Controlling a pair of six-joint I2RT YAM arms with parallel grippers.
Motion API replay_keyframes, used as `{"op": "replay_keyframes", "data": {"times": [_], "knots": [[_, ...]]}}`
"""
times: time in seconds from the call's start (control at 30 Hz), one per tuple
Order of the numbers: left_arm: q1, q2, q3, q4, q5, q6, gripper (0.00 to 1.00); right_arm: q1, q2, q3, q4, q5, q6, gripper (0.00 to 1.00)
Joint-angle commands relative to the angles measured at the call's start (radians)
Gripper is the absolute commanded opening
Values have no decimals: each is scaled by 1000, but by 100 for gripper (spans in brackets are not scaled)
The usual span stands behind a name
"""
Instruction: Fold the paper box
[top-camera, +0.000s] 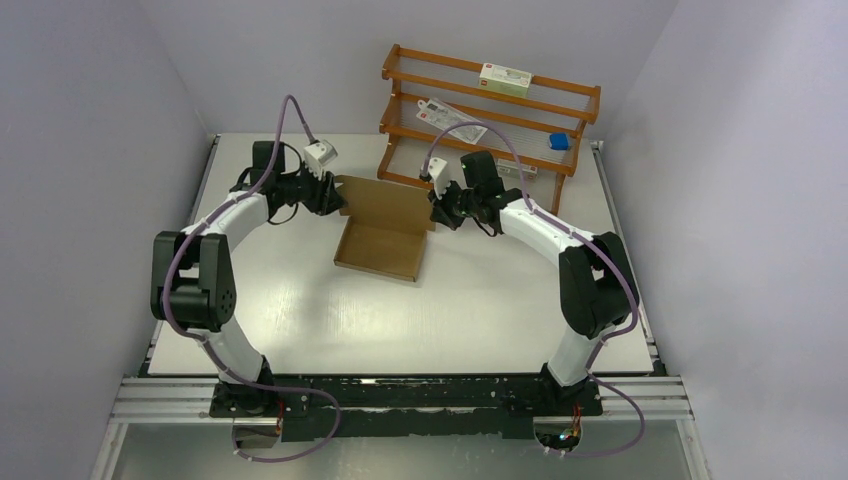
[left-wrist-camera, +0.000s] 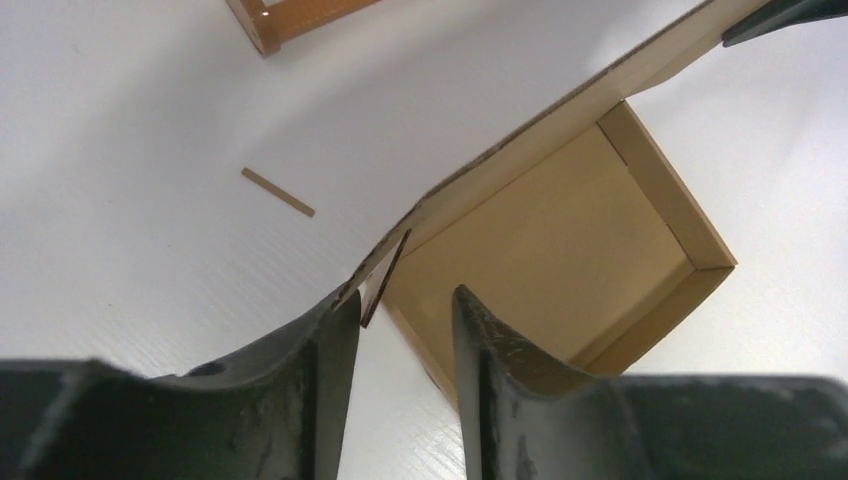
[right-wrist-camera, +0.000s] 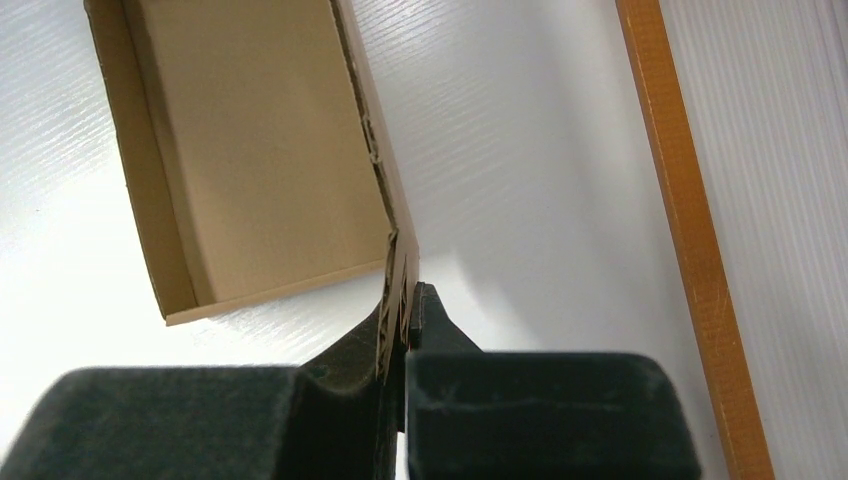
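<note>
The paper box (top-camera: 383, 232) is plain brown cardboard, a shallow tray with its back lid flap standing up, in the middle of the table toward the back. My left gripper (top-camera: 334, 196) is open at the flap's left end; in the left wrist view (left-wrist-camera: 405, 305) the flap's corner touches the left finger and nothing is pinched. My right gripper (top-camera: 436, 207) is shut on the flap's right edge; the right wrist view (right-wrist-camera: 405, 300) shows the doubled cardboard edge clamped between the fingers, with the box (right-wrist-camera: 250, 150) beyond.
An orange wooden rack (top-camera: 490, 110) stands at the back right, right behind the box, holding a white and green carton (top-camera: 505, 76), a packet and a blue item (top-camera: 559, 142). A thin cardboard strip (left-wrist-camera: 277, 191) lies on the table. Grey walls enclose the sides.
</note>
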Motion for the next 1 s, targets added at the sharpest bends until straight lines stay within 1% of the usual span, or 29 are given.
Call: {"op": "replay_keyframes", "data": {"times": [0.0,0.1,0.17,0.2,0.27,0.33,0.47,0.57,0.73,0.8,0.87,0.97], "knots": [[2,2,32,-13,73,43,37,-1,-6,8,5,-19,-7,0],[2,1,22,-2,78,36,17,2,-4,3,21,-15,13,0],[1,-1,11,14,94,21,8,5,-7,0,40,2,34,0],[1,-5,1,31,100,4,6,9,-6,-3,55,18,51,0],[-2,-18,-21,64,107,-33,5,20,-11,-10,95,58,91,0],[-12,-40,-45,88,71,-68,5,37,-14,-18,133,123,149,0],[-59,-101,-92,124,-87,-158,5,90,-16,-26,180,296,271,0],[-107,-141,-127,185,-196,-239,5,134,-16,-37,204,416,360,0],[-168,-183,-195,247,-327,-400,5,211,-20,-57,246,594,504,1],[-188,-200,-225,283,-372,-468,5,227,-28,-74,272,631,579,1],[-202,-211,-255,331,-378,-531,5,241,-29,-88,292,669,648,2],[-232,-225,-283,374,-416,-614,6,253,-8,-71,284,690,709,3]]}}
